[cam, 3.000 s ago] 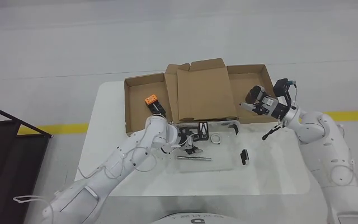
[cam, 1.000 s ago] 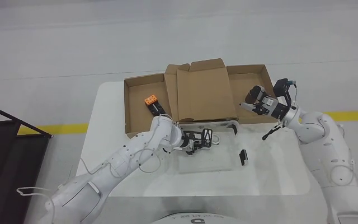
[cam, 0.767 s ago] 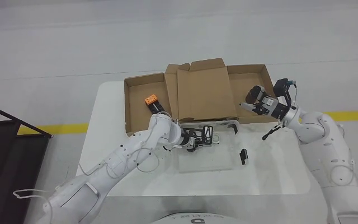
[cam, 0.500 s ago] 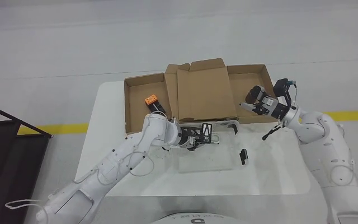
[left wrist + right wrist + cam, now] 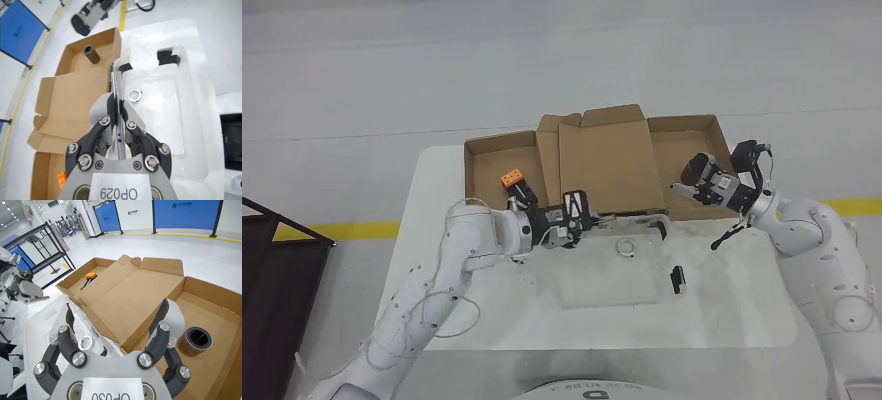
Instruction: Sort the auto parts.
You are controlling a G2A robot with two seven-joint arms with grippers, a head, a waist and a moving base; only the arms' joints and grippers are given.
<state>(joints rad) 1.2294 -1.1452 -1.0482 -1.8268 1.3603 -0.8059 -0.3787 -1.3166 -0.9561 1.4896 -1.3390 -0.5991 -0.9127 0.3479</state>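
My left gripper (image 5: 116,101) is shut on a thin metal rod (image 5: 115,83), held above the near edge of the cardboard box's folded lid (image 5: 607,160). In the top view the left gripper (image 5: 575,215) hangs between the box's left compartment (image 5: 487,205) and the clear tray (image 5: 607,280). An orange-tipped part (image 5: 511,178) lies in that compartment. My right gripper (image 5: 117,311) stands open over the right compartment (image 5: 712,135), beside a brown cylindrical bushing (image 5: 194,341). A white ring (image 5: 134,95) rests in the tray.
One black part sits at the tray's far side. A black part (image 5: 677,280) lies on the white table right of the tray. The table in front of the tray is bare.
My left gripper lifted the rod out of the tray and carried it left and back toward the box. The right arm has stayed in place.
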